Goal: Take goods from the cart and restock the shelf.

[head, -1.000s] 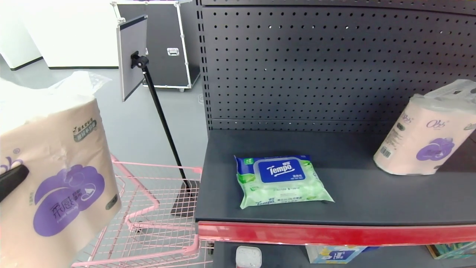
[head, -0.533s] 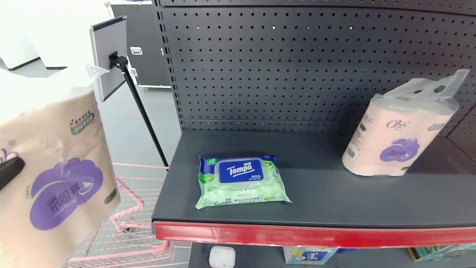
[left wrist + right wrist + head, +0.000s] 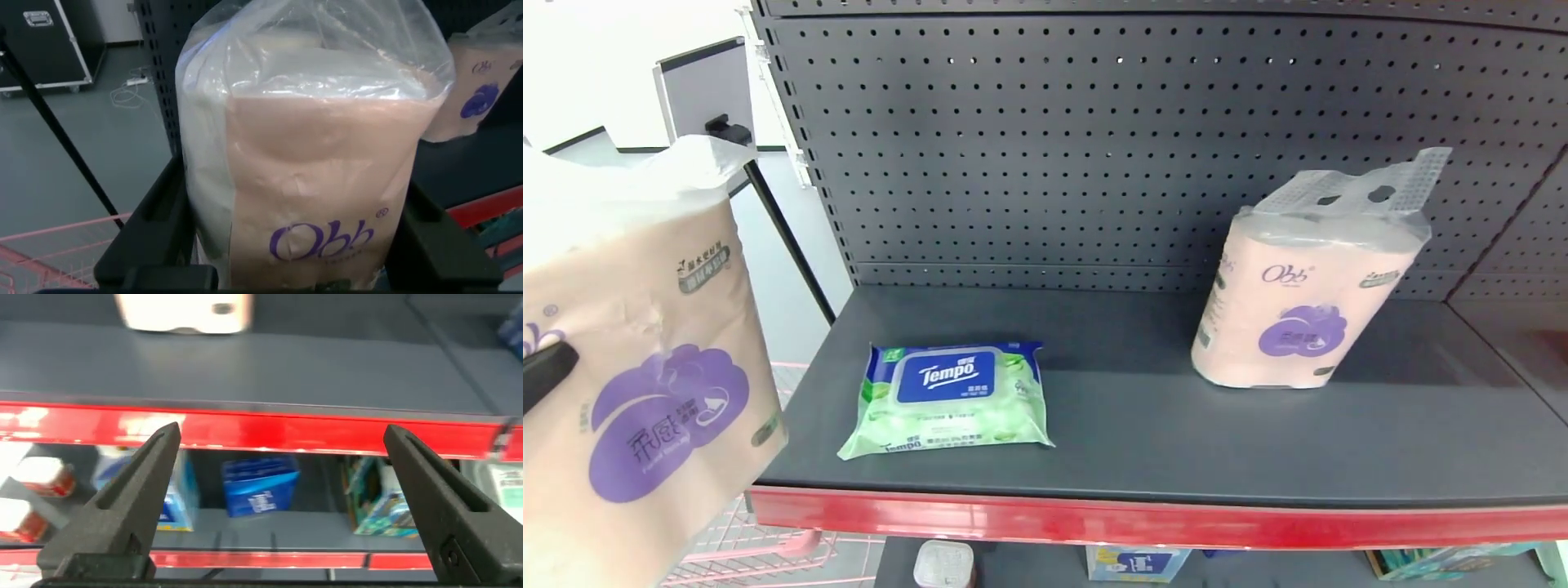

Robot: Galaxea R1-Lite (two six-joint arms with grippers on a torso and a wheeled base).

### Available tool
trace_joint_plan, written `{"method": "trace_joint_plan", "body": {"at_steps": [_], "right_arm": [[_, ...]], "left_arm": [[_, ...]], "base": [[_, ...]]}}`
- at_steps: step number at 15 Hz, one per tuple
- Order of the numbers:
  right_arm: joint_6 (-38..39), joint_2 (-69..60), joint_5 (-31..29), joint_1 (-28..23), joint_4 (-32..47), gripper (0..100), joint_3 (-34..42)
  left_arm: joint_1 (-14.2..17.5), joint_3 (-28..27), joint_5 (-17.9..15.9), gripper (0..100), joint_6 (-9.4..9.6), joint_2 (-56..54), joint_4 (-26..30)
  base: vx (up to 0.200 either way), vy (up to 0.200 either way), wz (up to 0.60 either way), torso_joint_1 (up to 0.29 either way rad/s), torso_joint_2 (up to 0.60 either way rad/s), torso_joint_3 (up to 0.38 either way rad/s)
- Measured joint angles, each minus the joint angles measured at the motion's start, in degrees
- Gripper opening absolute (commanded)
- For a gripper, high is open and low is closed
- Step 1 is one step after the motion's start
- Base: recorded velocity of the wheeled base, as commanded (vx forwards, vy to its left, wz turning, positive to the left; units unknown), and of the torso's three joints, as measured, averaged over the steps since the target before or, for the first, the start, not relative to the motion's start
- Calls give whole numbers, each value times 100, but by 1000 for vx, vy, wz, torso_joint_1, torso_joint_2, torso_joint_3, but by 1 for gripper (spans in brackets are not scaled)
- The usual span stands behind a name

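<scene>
Left gripper point(image 3: 294, 208) pinches toilet-paper pack point(image 3: 645, 351) at near left, over cart point(image 3: 760, 549), left of shelf point(image 3: 1176, 445). Right gripper point(image 3: 282, 498) spread, empty, facing red shelf lip. Risks: soft wrap slips from pinch; bulky pack clips shelf edge or lands on wipes pack point(image 3: 947, 396).

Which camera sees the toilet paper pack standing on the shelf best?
The head view: the whole toilet paper pack stands on the shelf. The left wrist view catches part of it; the right wrist view has a pale blur, maybe it.
</scene>
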Motion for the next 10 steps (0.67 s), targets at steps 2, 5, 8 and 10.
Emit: {"method": "trace_joint_plan", "body": {"at_steps": [2, 5, 8, 10], "right_arm": [[1, 0, 0, 0, 0, 100, 0], [0, 0, 0, 0, 0, 100, 0], [1, 0, 0, 0, 0, 100, 0], [-10, 0, 2, 0, -2, 100, 0]], "left_arm": [[0, 0, -4, 0, 9, 6, -2], [0, 0, -6, 0, 73, 37, -5], [0, -4, -6, 0, 76, 63, -7], [0, -6, -6, 0, 78, 69, -7]], "base": [[0, -200, 0, 2, 5, 0], [0, -200, 0, 5, 4, 1], [0, -200, 0, 2, 2, 1], [0, -200, 0, 2, 2, 2]]}}
